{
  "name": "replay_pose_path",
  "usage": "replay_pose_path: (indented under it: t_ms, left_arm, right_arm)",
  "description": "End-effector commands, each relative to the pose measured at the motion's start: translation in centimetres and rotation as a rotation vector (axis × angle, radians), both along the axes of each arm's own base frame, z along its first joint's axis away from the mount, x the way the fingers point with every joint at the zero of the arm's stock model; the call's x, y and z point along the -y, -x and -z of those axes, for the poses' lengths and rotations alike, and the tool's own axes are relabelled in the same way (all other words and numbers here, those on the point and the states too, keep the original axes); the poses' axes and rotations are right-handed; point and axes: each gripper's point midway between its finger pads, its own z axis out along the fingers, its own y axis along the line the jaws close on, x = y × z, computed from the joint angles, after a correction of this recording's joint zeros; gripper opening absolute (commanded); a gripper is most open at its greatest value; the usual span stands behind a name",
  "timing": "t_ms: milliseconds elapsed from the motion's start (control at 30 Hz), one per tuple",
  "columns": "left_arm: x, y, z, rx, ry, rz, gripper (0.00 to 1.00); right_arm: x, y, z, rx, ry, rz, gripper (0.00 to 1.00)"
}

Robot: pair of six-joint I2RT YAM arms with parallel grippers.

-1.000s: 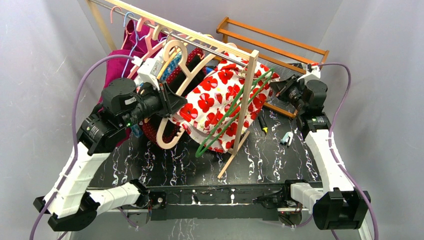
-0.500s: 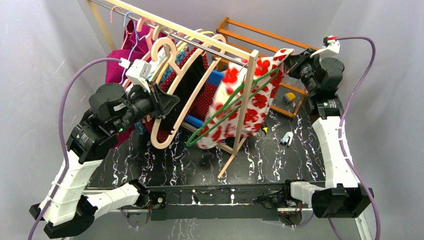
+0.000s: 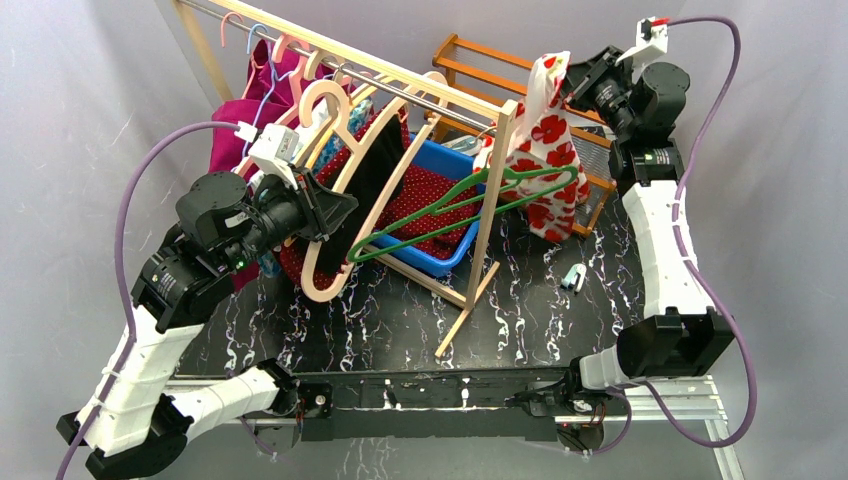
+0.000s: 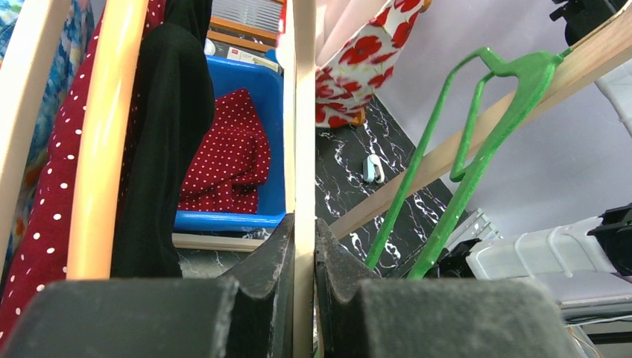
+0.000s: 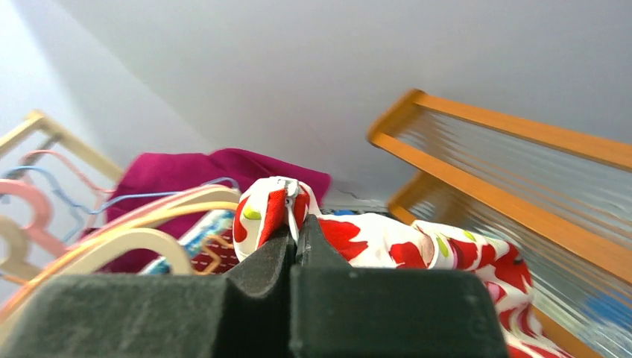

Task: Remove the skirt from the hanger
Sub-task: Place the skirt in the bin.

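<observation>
The skirt (image 3: 545,135), white with red flowers, hangs from my right gripper (image 3: 580,82), which is shut on its top edge high at the back right. In the right wrist view the fabric (image 5: 417,242) is pinched at the gripper (image 5: 296,231). A green hanger (image 3: 450,205) lies tilted across the rack post. Its right end overlaps the skirt's lower part, and I cannot tell whether they touch. My left gripper (image 3: 338,210) is shut on a pale wooden hanger (image 3: 330,270). Its bar (image 4: 304,112) runs up between the left gripper's (image 4: 304,227) jaws, with the green hanger (image 4: 477,149) to the right.
A wooden clothes rack (image 3: 400,80) with a slanted post (image 3: 490,210) carries several hangers, a black garment (image 3: 375,170) and a magenta one (image 3: 235,130). A blue bin (image 3: 450,250) holds red polka-dot cloth. An orange wooden rack (image 3: 540,70) stands behind. Small items (image 3: 573,278) lie on the black table.
My right gripper has risen up and back to the right, pulling the skirt off the green hanger. The green hanger has tipped flatter and is bare. The left arm has shifted slightly left.
</observation>
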Motion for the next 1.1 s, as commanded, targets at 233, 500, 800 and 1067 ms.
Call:
replay_pose_path:
  t_ms: [233, 500, 800, 1067]
  left_arm:
    - [0.0, -0.1, -1.7, 0.033, 0.056, -0.01, 0.0]
    - [-0.2, 0.0, -1.9, 0.025, 0.054, -0.019, 0.0]
    - [-0.2, -0.3, -2.1, 0.02, 0.057, -0.03, 0.0]
    - [-0.6, -0.5, -1.9, 0.023, 0.061, -0.057, 0.0]
  right_arm:
    - [-8.1, 3.4, -14.7, 0.335, -0.237, -0.32, 0.0]
    - [-8.4, 0.2, -11.0, 0.27, -0.289, -0.289, 0.0]
    - [-11.2, -1.6, -1.3, 0.077, -0.339, -0.349, 0.0]
    - [-12.1, -1.4, -8.5, 0.22, -0.322, -0.374, 0.0]
